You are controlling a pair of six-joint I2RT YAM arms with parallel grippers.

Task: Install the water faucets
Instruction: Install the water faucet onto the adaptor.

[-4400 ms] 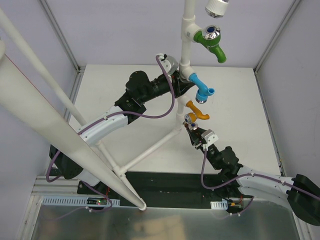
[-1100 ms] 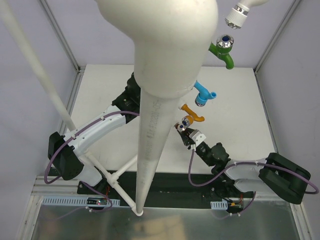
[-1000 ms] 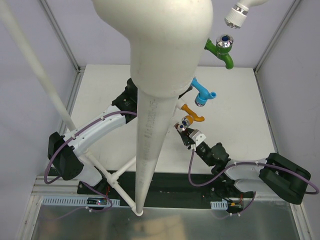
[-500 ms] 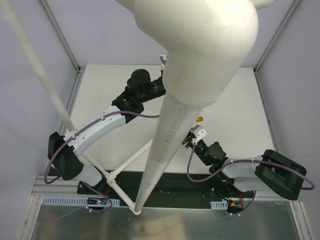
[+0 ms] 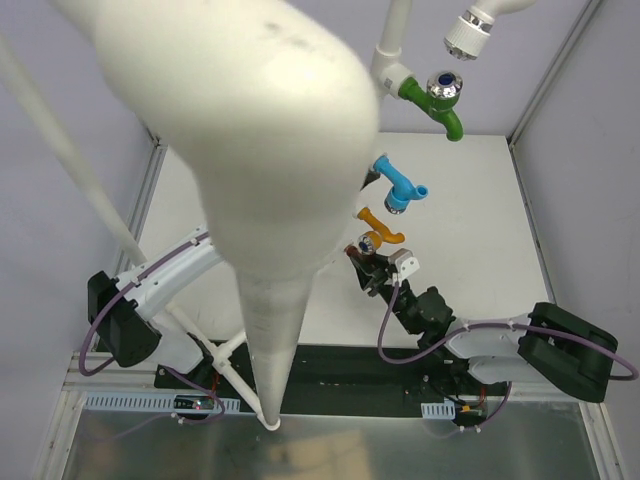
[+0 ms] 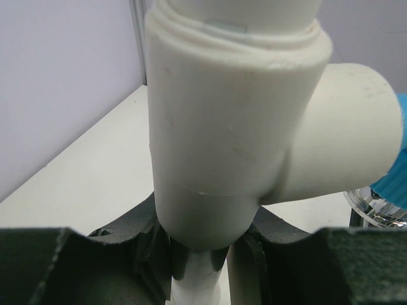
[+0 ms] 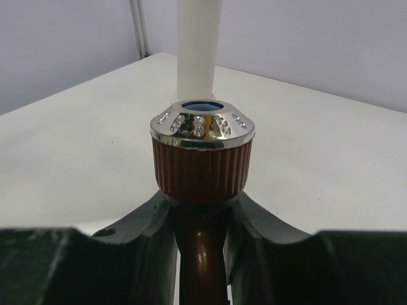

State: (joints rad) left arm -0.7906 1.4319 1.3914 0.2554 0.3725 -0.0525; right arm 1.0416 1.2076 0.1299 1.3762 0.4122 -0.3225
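My right gripper [image 7: 201, 213] is shut on the brown faucet [image 7: 202, 159], just under its ribbed knob and chrome cap. In the top view the brown faucet [image 5: 357, 248] sits lowest on the white pipe frame [image 5: 396, 50], with my right gripper [image 5: 364, 264] at it. Above it come the orange faucet [image 5: 379, 226], the blue faucet [image 5: 398, 184] and the green faucet [image 5: 438, 100]. My left gripper [image 6: 198, 251] is shut on the pipe just below a white tee joint [image 6: 232, 121]. From above, that gripper is hidden behind a near, blurred pipe end [image 5: 255, 170].
A white faucet with a chrome cap hangs at the top right. The blurred pipe end fills the middle left of the top view. A thin frame pipe [image 5: 215, 358] lies by the left arm base [image 5: 115, 325]. Grey walls enclose the white table [image 5: 480, 220].
The pipe frame has swung: its near end swept left across the top view, uncovering the faucets and hiding the left gripper. My right gripper stays shut on the brown faucet.
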